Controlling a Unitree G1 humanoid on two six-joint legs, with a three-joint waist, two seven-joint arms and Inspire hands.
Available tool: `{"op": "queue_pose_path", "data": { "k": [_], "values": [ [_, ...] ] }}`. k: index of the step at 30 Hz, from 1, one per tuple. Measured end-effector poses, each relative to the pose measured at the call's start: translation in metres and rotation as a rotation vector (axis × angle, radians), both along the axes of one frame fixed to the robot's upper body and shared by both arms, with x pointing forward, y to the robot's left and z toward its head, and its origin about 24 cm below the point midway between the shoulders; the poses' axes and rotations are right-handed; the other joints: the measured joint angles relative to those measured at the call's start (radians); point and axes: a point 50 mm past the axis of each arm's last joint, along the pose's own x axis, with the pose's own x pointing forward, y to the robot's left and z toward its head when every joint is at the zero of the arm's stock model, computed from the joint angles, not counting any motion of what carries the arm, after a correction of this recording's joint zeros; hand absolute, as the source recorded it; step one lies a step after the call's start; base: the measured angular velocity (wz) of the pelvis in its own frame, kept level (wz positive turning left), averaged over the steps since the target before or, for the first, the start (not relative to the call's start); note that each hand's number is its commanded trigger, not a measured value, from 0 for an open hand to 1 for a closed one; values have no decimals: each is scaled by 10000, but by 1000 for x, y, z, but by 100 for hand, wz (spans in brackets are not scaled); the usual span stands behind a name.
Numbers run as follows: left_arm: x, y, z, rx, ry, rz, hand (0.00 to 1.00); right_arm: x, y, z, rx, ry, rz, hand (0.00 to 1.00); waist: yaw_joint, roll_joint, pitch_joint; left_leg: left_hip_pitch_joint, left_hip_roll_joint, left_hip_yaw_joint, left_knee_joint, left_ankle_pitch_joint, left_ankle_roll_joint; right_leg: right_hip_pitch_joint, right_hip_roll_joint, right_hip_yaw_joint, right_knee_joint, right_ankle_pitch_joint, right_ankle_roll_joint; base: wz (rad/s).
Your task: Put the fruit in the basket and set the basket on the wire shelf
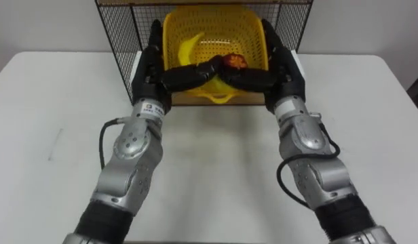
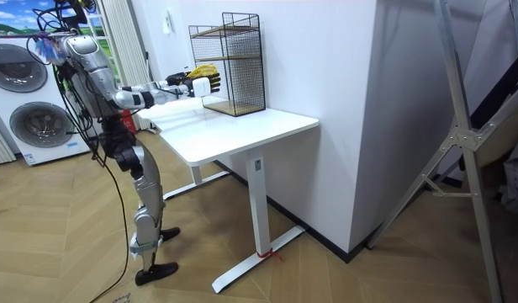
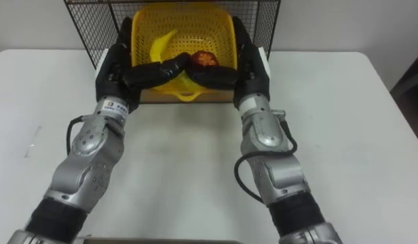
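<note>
Yellow basket (image 1: pixel 216 27), with banana (image 1: pixel 188 49) and red fruit (image 1: pixel 233 62) inside, in the mouth of the wire shelf (image 1: pixel 121 41) on the desk (image 1: pixel 216 156); left hand (image 1: pixel 149 64) and right hand (image 1: pixel 280 64) clasp its sides, thumbs over the front rim. Likely light, springy plastic: the rim gives the surest hold

I see silver, rounded forearm shells, a black cable looping beside each — black left hand (image 1: pixel 148 68) and right hand (image 1: pixel 283 68), white label at the left wrist.
</note>
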Motion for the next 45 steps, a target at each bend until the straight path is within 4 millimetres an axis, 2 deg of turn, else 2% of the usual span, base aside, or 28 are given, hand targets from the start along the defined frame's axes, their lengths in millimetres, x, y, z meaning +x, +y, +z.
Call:
{"op": "queue_pose_path", "data": {
  "k": [8, 13, 21, 28, 33, 37, 42, 45],
  "values": [
    [13, 0, -4, 88, 1114, 114, 0, 14, -3, -7, 127, 1249, -228, 0, 18, 1, -2, 8, 14, 67, -16, -1, -1, -14, -8, 108, 30, 1, -2, -3],
    [15, 5, -7, 92, 1496, 363, 0, 25, -1, -6, -93, 1649, -249, 0, -6, 8, -6, 1, 20, 98, 0, -1, 0, -35, -3, 199, 56, 3, -5, -2],
    [31, 8, -8, 98, 2318, 570, 0, 41, 1, -5, -117, 2390, -259, 0, 28, 20, -14, 123, 15, 99, 19, 4, 8, 74, 3, 249, 76, 10, -11, 0],
    [29, 12, -22, 91, 3133, 641, 0, 40, -2, -16, 591, 3192, -272, 0, 6, 72, -47, 153, 17, 87, 25, 4, 8, 52, -1, 231, 96, 9, -11, 0],
    [24, 17, -42, 208, 4212, 779, 0, 39, -13, -23, 1712, 3616, -628, 0, -9, 121, -78, 140, -1, 19, 57, 4, 9, 169, 0, 153, 77, 11, -10, 3],
    [24, 18, -44, 164, 4314, 816, 0, 39, -15, -25, 1869, 3696, -683, 0, -22, 145, -94, 133, -5, 23, 48, 3, 9, 155, -2, 153, 81, 12, -10, 0],
    [23, 22, -46, 95, 4435, 949, 0, 39, -16, -28, 1901, 3783, -648, 0, -85, 249, -155, 174, -6, 32, 35, 3, 9, 191, -7, 153, 74, 13, -11, 0],
    [23, 24, -48, 90, 4496, 1006, 0, 39, -15, -28, 1855, 3782, -573, 0, -134, 278, -148, 198, -7, 4, 47, 4, 9, 236, -4, 137, 68, 13, -11, 0]
  ]
}}
